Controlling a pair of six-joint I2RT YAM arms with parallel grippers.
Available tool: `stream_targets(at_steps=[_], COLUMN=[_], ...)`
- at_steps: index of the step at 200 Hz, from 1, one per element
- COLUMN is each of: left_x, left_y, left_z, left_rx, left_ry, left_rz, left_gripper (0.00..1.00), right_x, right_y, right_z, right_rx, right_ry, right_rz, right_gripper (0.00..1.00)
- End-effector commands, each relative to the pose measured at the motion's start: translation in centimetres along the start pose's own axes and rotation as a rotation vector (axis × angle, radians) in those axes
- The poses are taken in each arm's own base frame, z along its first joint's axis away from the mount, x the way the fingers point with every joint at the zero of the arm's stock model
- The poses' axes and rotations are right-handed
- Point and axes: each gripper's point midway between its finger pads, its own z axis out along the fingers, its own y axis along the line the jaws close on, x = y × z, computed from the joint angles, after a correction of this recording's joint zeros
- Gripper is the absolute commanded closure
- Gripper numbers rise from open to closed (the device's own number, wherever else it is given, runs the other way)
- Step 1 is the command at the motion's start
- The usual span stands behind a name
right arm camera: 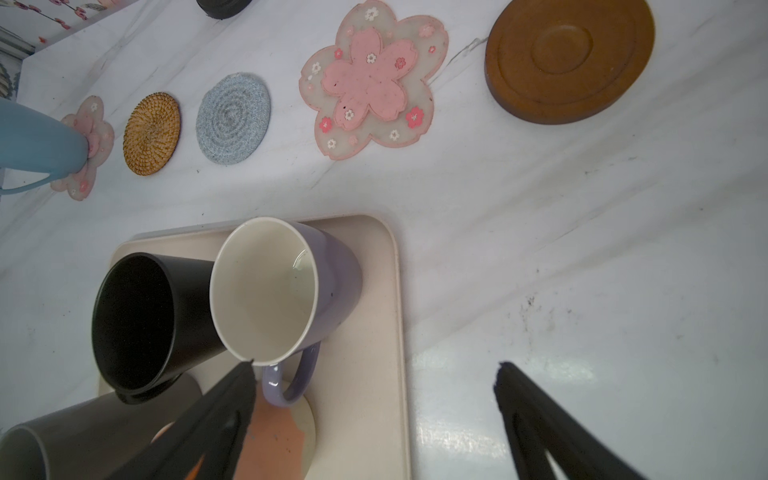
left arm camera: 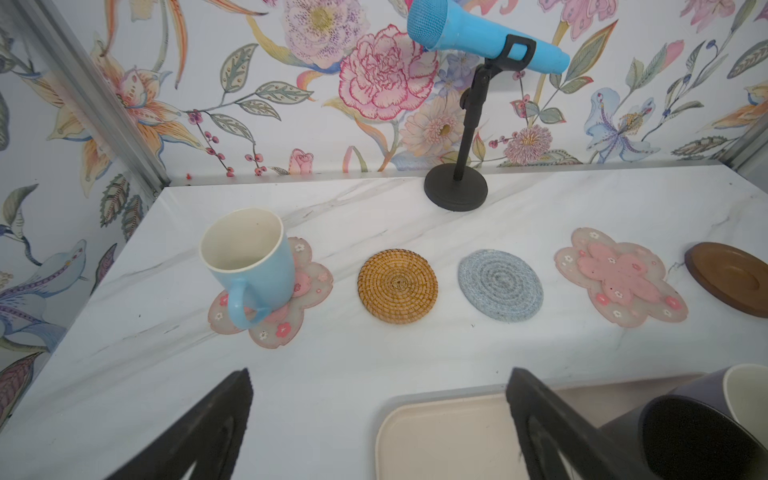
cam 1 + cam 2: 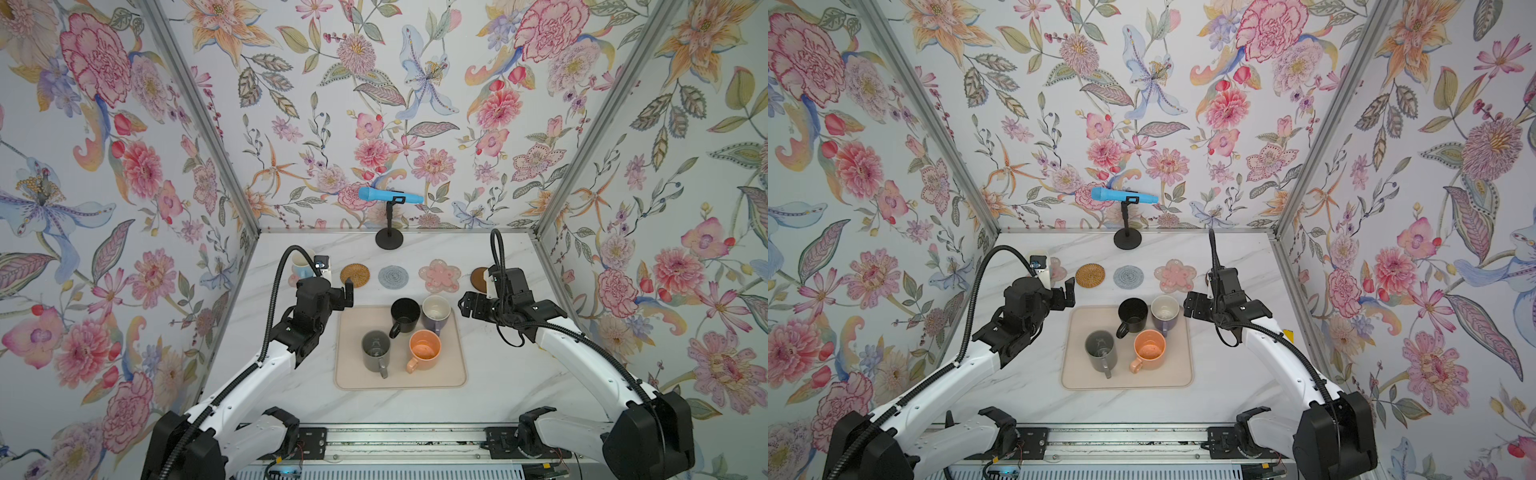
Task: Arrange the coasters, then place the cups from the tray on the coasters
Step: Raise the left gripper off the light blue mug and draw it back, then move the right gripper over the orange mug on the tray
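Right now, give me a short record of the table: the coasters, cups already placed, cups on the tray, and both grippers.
coaster row: flower coaster, rattan coaster, grey-blue coaster, second flower coaster, brown disc
cups placed: light blue mug, on the flower coaster at the end nearest the left arm
bare coasters: four
cups on tray: black mug, purple mug, grey mug, orange mug
left gripper: open, holding nothing
right gripper: open, holding nothing

Blue microphone on black round-based stand, white marble tabletop, floral wallpapered walls
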Motion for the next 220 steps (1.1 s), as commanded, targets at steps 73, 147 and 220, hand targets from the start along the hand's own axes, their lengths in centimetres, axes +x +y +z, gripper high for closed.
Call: stream_targets(at_steps=[73,147,220], left_x=[0.2,-1.5,-0.7], left_y=[1.4,2.7,1.2], left_z=[-0.7,-0.5,2.9], left_rx=[-0.041,-0.116,-0.098], left_ry=[-0.143,-0.245,-0.202], left_rz=[-0.047,-0.112,-0.120], left_gripper=[0.01,0.01,0.01], right_x=[-0.8,0.5,1.6], right_y=[0.4,0.6,0.6], right_z=[-1.3,-2.1,-2.5], right_rx=[0.005,0.032,0.049], right_ry=[-0.048,-0.025,-0.014], right_rz=[0.006,-0.035,-0.061], right_gripper=[0.09,0.09,0.09])
